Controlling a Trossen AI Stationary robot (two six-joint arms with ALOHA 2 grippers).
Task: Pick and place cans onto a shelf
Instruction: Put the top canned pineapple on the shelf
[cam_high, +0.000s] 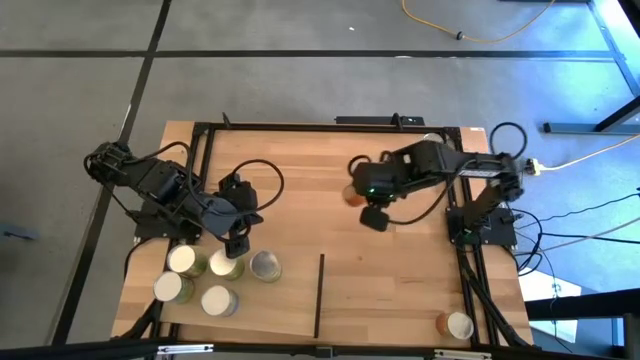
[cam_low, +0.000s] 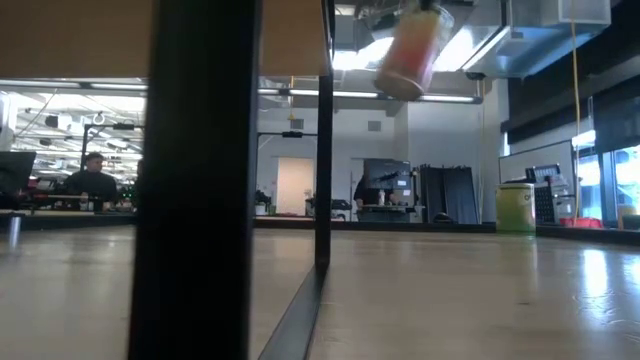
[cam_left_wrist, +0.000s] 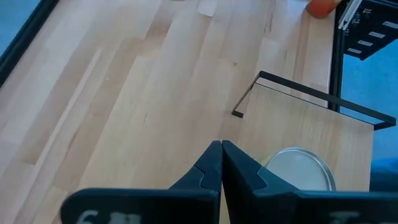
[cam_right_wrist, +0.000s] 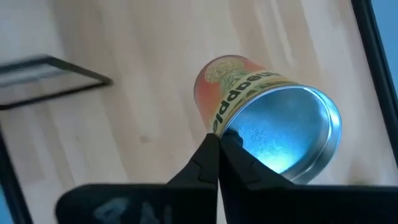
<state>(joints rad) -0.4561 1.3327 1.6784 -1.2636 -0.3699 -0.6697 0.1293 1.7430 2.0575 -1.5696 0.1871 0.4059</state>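
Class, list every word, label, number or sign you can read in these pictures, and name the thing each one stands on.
"...eapple": partial word, black letters on a yellow band round the orange can pinched at its rim by the right gripper; its first letters are hidden.
Pale marks on the right gripper's body in the right wrist view: too blurred to read.
Pale marks on the left gripper body in the left wrist view: cut off, unreadable.
Cans on the shelf, high view: no readable text.
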